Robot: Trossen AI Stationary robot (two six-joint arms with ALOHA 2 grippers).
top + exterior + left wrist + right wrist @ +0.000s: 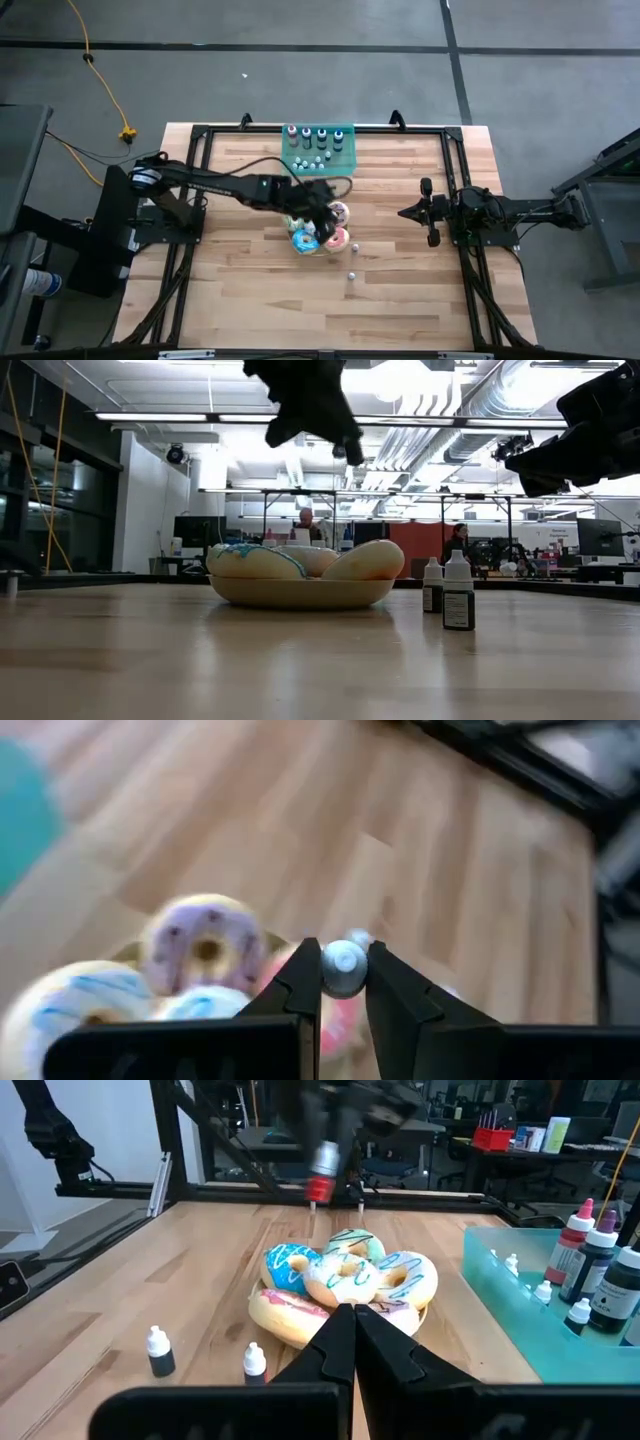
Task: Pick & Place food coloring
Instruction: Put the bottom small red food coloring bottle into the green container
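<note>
On table | bowl: donuts | tray: food coloring

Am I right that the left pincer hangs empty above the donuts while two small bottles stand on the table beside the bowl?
Not quite: the left pincer is shut on a small bottle, as the left wrist view shows. It does hang above the donuts, and two bottles stand beside the bowl.

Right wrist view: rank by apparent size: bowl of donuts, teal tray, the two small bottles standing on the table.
1. Teal tray, cut off by the picture edge, so at least this big.
2. Bowl of donuts.
3. The two small bottles: they look alike, so no ranking between them.
</note>
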